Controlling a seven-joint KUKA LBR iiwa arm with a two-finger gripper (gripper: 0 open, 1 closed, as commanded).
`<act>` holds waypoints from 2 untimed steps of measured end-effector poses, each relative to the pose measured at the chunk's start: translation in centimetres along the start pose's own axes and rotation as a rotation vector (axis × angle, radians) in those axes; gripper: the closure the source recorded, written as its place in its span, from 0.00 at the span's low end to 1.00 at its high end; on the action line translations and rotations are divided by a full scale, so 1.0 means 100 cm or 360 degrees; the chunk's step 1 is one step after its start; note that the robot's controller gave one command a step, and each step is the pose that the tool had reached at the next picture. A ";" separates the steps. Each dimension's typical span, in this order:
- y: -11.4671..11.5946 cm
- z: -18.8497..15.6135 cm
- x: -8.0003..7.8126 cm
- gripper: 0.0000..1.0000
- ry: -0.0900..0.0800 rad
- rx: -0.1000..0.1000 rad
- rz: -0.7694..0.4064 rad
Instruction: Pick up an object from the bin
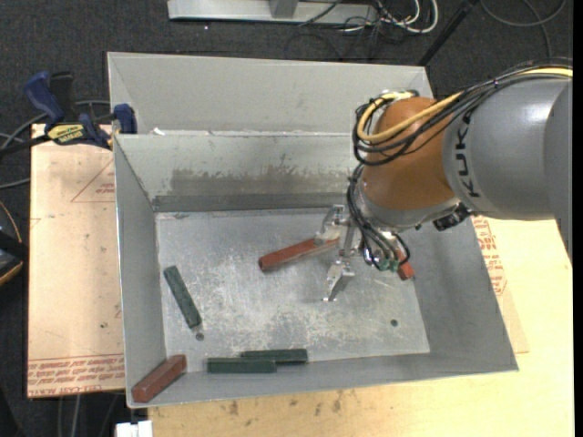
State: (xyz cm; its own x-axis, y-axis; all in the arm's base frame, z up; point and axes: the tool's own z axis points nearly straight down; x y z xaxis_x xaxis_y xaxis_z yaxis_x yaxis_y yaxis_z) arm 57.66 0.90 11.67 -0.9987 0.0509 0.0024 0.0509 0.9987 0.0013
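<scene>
My gripper (335,260) hangs low over the middle of the bin floor, just right of a reddish-brown bar (287,255) that lies slanted there. One metal finger reaches to the bar's right end and the other points down toward the floor, so the fingers stand open. The bar's right end lies at the upper finger; nothing sits between the two tips.
A dark green bar (182,296) lies slanted at the left. Two dark green bars (256,361) lie along the front wall. A second reddish-brown bar (159,378) rests in the front left corner. The orange wrist cover and cables loom over the right side.
</scene>
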 end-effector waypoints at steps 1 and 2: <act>0.043 0.034 -0.058 1.00 -0.0011 -0.0001 -0.0273; 0.042 0.034 -0.058 1.00 -0.0010 -0.0001 -0.0272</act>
State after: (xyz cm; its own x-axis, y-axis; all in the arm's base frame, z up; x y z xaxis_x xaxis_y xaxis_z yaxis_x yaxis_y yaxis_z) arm 63.65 4.84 8.26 -0.9928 -0.1194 -0.0045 -0.1195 0.9928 0.0018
